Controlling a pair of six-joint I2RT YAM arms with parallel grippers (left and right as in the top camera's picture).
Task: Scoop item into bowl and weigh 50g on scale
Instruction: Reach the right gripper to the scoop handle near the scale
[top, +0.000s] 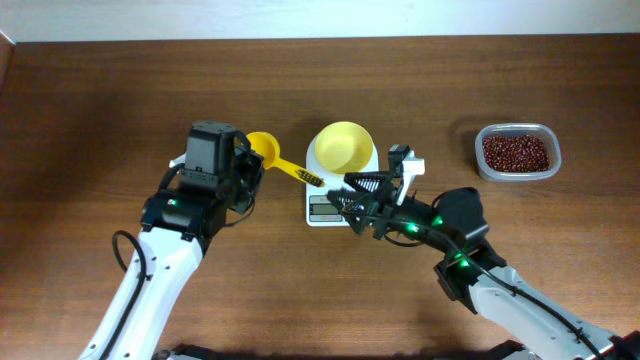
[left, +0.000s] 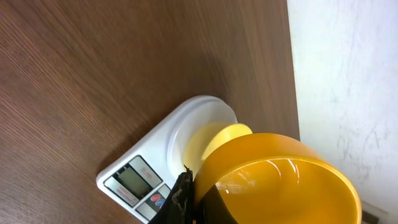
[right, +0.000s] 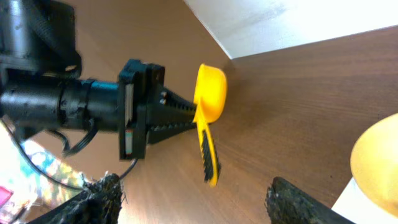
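Note:
My left gripper (top: 248, 168) is shut on the rim of the yellow scoop (top: 264, 150), held off the table with its black-striped handle (top: 306, 177) pointing right. The scoop's cup (left: 280, 180) is empty and fills the lower right of the left wrist view. My right gripper (top: 340, 197) stands open over the white scale (top: 322, 209). The handle's tip (right: 212, 174) hangs just beyond the right fingertips (right: 102, 199), touching neither. The pale yellow bowl (top: 343, 147) sits empty on the scale (left: 143, 180). The red-brown beans (top: 516, 152) lie in a clear tub at the far right.
The clear tub (top: 553, 163) stands well right of the scale, near the table's back edge. Bare brown tabletop lies around both arms. A pale wall runs behind the table's far edge.

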